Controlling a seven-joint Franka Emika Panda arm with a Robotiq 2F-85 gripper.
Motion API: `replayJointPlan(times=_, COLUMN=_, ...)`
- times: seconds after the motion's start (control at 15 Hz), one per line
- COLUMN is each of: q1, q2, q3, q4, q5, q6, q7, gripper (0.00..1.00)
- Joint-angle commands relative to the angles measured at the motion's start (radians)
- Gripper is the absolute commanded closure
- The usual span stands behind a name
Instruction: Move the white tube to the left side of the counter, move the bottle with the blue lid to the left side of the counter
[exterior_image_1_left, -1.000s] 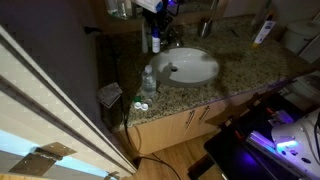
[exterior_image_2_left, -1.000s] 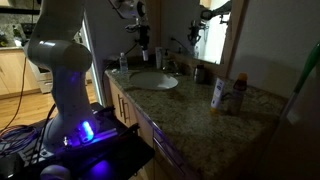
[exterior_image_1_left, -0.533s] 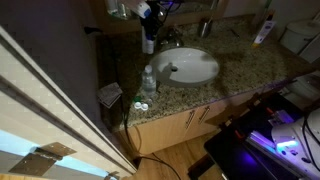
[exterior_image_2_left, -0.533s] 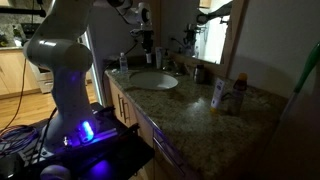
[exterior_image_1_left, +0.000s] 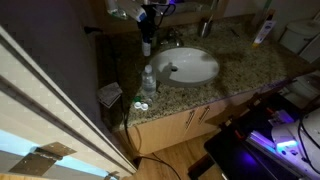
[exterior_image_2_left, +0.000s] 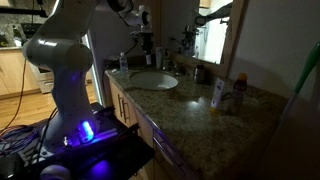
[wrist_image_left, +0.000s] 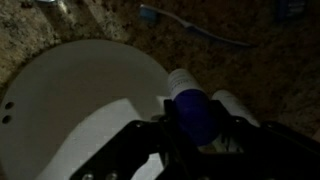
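My gripper (wrist_image_left: 196, 128) is shut on the bottle with the blue lid (wrist_image_left: 192, 106). Its blue cap sits between the dark fingers, and the pale body shows above the cap. In both exterior views the gripper (exterior_image_1_left: 149, 22) (exterior_image_2_left: 143, 38) hangs over the back of the granite counter (exterior_image_1_left: 250, 70), beside the oval white sink (exterior_image_1_left: 190, 66) and near the faucet. The slim white tube (exterior_image_1_left: 262, 31) stands far off at the other end of the counter. It also shows in an exterior view (exterior_image_2_left: 217, 94).
A clear water bottle (exterior_image_1_left: 148, 80) stands at the counter's front, beside the sink, with small white cups (exterior_image_1_left: 140, 105) near it. A blue toothbrush (wrist_image_left: 190, 25) lies on the granite. Another white object (wrist_image_left: 236, 108) sits right beside the held bottle. A bottle (exterior_image_2_left: 238, 95) stands next to the tube.
The gripper has shifted slightly sideways along the back of the counter with the blue-lidded bottle in it. The tube and the water bottle have not moved.
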Motion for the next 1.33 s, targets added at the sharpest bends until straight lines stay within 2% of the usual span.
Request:
replayJointPlan(times=0.0, q1=0.022, q2=0.108, q3=-0.032, q4=0.149, q5=0.026, q6=-0.008, q7=0.04, gripper=0.85)
replayJointPlan(times=0.6, q1=0.045, q2=0.304, q3=-0.062, q4=0.403, q5=0.038, q6=-0.027, q7=0.119, gripper=0.85)
replayJointPlan(times=1.07, q1=0.056, q2=0.358, q3=-0.066, q4=0.505, q5=0.019, q6=-0.103, q7=0.132, gripper=0.85)
replayJointPlan(times=1.13, q1=0.057, q2=0.363, q3=-0.068, q4=0.517, q5=0.02, q6=-0.119, q7=0.143, gripper=0.36)
replayJointPlan(times=1.2, q1=0.056, q2=0.363, q3=-0.067, q4=0.524, q5=0.021, q6=-0.135, q7=0.143, gripper=0.34)
replayJointPlan(times=1.27, q1=0.057, q2=0.362, q3=-0.068, q4=0.53, q5=0.02, q6=-0.154, q7=0.153, gripper=0.28)
